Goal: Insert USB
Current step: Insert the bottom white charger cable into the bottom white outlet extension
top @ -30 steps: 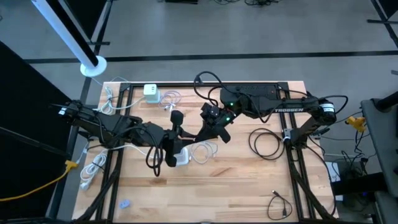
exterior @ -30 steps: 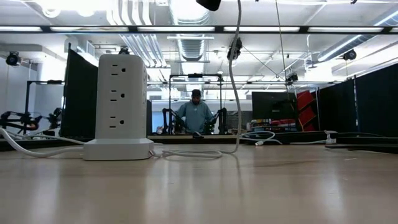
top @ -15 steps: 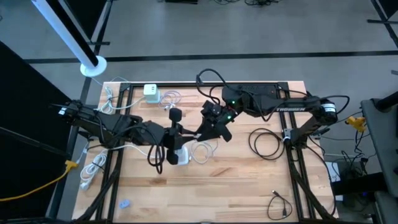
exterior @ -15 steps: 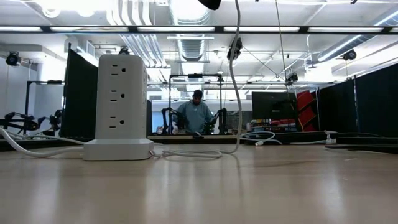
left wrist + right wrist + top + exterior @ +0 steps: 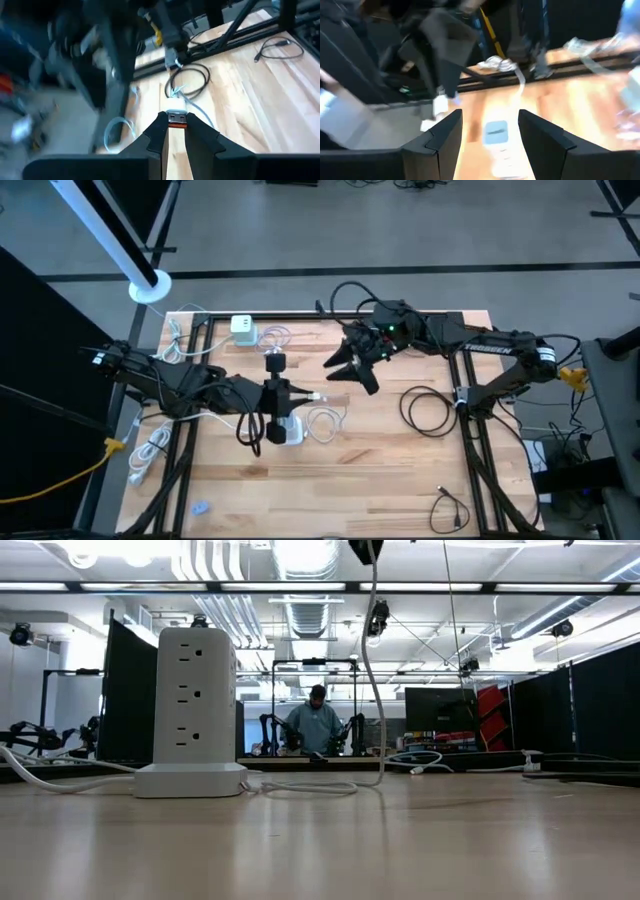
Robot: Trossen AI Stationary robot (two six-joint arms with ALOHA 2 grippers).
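My left gripper [image 5: 298, 394] hovers over the table's middle, shut on a USB plug [image 5: 176, 118]. From the plug a white cable [image 5: 325, 418] drops to the wood; the low view shows this cable [image 5: 368, 660] hanging slack. A white power tower [image 5: 190, 705] stands upright on its base, and from above the tower [image 5: 288, 431] sits just below my left gripper. My right gripper [image 5: 350, 367] is open in the air, close to the plug, a little to its right and farther back, touching nothing. In its own view, the right gripper [image 5: 490, 135] has the blurred white power tower on the table between its fingers. My left gripper pinches the USB plug [image 5: 176, 119] between its two fingertips, coming nearly level from the table's left. The plug's white end [image 5: 175, 104] and the cable reach out past the fingertips. The plug is lifted clear of the table, and the cable hangs slack below it.
A white charger block [image 5: 243, 328] lies at the far left with loose white cords [image 5: 280, 340]. A black cable coil [image 5: 428, 410] lies at the right, a small black cable [image 5: 450, 507] near the front right, and bundled white cord [image 5: 150, 450] at the left edge.
My right gripper has opened, let go beside the left gripper, and drawn back toward the table's far right, rising a little and rolling. My left gripper has stayed in place but rolled its wrist, keeping the plug; the hanging cable has shifted slightly.
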